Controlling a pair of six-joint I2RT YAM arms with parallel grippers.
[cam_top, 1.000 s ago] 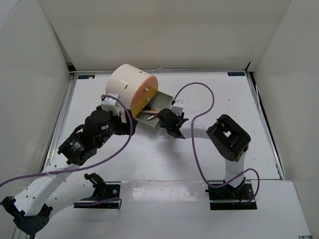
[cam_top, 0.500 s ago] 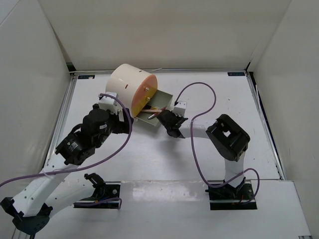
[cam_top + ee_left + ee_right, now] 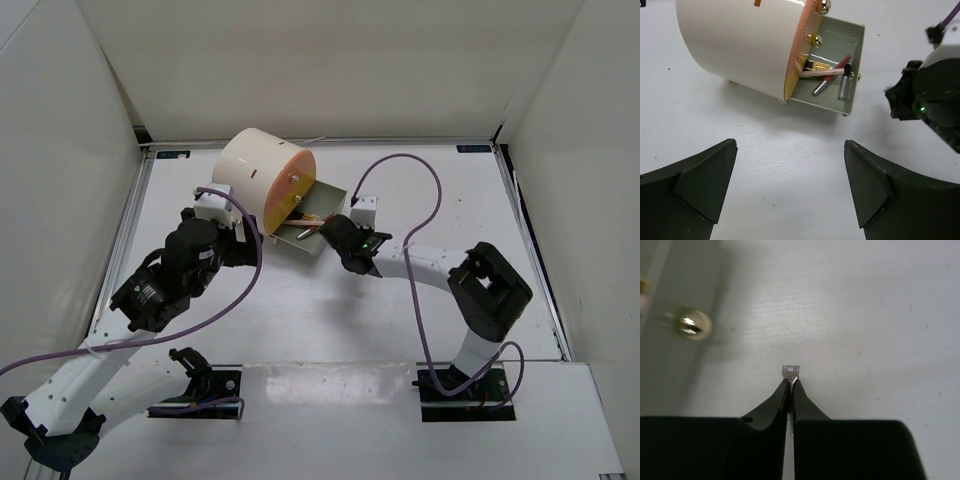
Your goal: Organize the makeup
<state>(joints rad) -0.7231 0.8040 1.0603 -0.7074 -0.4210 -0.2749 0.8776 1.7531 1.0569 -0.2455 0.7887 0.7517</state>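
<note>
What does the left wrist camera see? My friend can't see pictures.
A pale drawer sticks out of a cream cylinder, holding a pink pencil, two silver pencils and a gold compact. The left claw hangs open in front of it.

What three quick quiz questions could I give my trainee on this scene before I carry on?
1. True or false: the left gripper is shut.
2. The pink pencil lies: A in the left gripper, B in the open drawer of the cream cylinder, C on top of the cream cylinder.
3. Fill in: the right gripper is ____ (open or shut).
Key: 1 false; 2 B; 3 shut.
</note>
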